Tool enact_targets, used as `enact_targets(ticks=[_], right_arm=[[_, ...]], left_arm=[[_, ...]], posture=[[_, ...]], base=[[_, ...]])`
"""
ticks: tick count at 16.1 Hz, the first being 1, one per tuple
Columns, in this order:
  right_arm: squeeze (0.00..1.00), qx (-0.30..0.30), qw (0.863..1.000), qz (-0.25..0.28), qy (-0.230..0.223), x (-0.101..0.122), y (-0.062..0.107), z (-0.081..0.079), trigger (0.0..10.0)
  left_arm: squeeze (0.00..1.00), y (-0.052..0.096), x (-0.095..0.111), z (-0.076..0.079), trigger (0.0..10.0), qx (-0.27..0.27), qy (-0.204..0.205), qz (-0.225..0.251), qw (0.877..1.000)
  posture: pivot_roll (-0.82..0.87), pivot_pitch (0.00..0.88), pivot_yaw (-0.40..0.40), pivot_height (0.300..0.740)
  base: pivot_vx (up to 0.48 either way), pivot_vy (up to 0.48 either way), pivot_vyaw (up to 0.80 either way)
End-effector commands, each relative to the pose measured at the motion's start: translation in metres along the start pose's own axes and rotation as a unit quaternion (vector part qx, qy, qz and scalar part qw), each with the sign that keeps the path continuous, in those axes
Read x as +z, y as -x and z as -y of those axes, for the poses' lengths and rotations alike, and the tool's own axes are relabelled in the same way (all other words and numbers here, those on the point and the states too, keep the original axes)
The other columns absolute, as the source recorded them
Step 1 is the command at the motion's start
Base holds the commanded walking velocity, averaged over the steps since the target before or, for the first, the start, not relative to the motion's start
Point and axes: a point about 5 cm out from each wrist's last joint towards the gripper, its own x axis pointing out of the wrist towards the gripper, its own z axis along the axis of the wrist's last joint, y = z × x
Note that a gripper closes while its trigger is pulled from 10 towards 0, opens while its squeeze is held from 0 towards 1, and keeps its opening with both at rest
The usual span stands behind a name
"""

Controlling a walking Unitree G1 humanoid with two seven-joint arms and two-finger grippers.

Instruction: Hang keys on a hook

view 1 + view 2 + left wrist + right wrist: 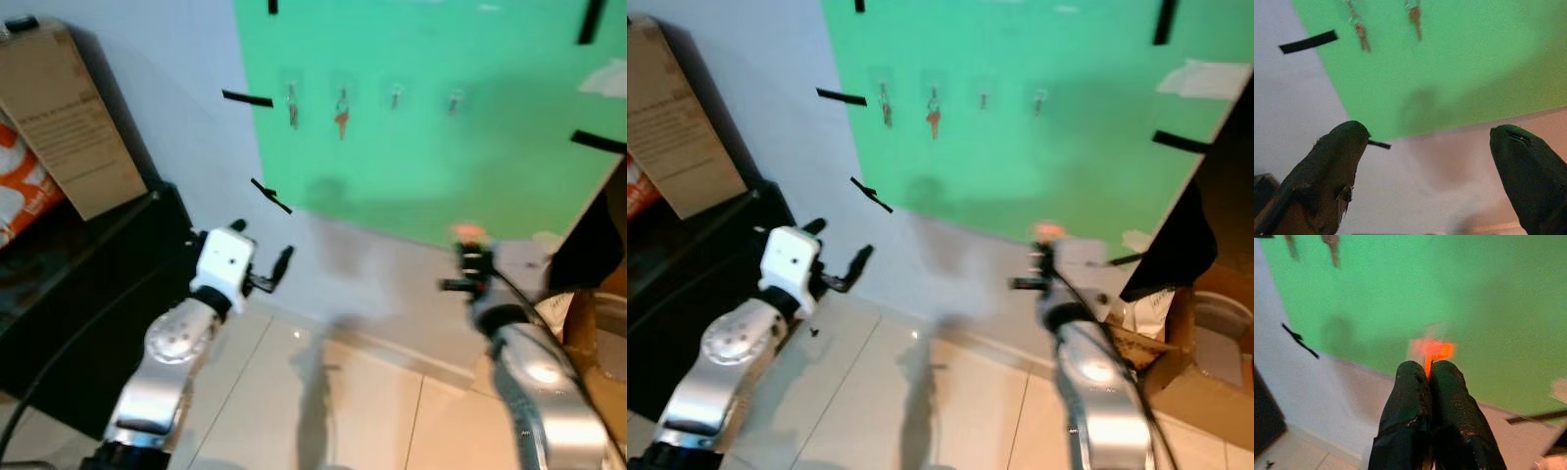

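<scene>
Right wrist view, item one: right gripper (1429,377), both black fingers pressed together on an orange-headed key (1433,350), whose bright head stands just past the fingertips and points on toward the wall. Item two, head views: same gripper (468,264) raised at the right of the scene, the orange head (468,231) showing at its top; blurred, so the key's shaft and ring cannot be made out. Item three: left gripper (263,266), raised at the left, fingers (1334,161) spread wide with nothing between them. Item four, beyond both grippers: green board (441,117) fixed to a pale wall with strips of black tape (247,98). Item five, on the board, above and to the left of the right gripper and well apart from it: a row of four small hooks (395,94); the two left ones carry hanging keys (341,117), one of them with a reddish head, while the two nearer the right gripper look free, though too small to be certain. Judgement: the held key must travel up, forward and slightly left; the right arm is nearer to the free hooks and already carries the key. Item six, off to the left: cardboard box (69,117) on a dark cabinet (78,294).
</scene>
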Motion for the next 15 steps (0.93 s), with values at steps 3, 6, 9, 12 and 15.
enact_targets(ticks=[3,6,9,12,15], right_arm=[[0.0,-0.006,1.0,0.003,0.009,0.002,-0.002,0.007,10.0],[0.0,-0.002,1.0,0.004,0.018,0.003,-0.003,0.007,10.0],[0.0,0.007,0.999,0.003,0.039,0.006,-0.004,0.012,10.0],[0.0,0.016,0.999,-0.003,0.051,0.006,-0.007,0.015,10.0],[0.0,0.046,0.998,0.002,0.051,0.008,-0.009,0.01,10.0]], left_arm=[[0.39,-0.003,0.001,0.003,10.0,-0.006,0.001,0.002,1.0],[0.38,-0.002,0.0,0.004,10.0,-0.006,0.002,0.001,1.0],[0.39,-0.003,-0.004,0.011,10.0,-0.001,0.013,0.001,1.0],[0.39,0.0,-0.007,0.016,10.0,0.009,0.02,-0.003,1.0],[0.39,0.005,-0.009,0.016,10.0,0.002,0.011,-0.009,1.0]], posture=[[-0.07,0.0,0.056,0.74],[-0.08,0.0,0.045,0.74],[-0.09,0.0,0.002,0.74],[-0.08,0.0,-0.035,0.74],[-0.06,0.0,-0.035,0.74]], base=[[0.345,0.0,0.0],[0.345,0.0,-0.53],[0.344,0.0,-0.27],[0.345,0.0,0.0],[0.346,0.0,0.0]])
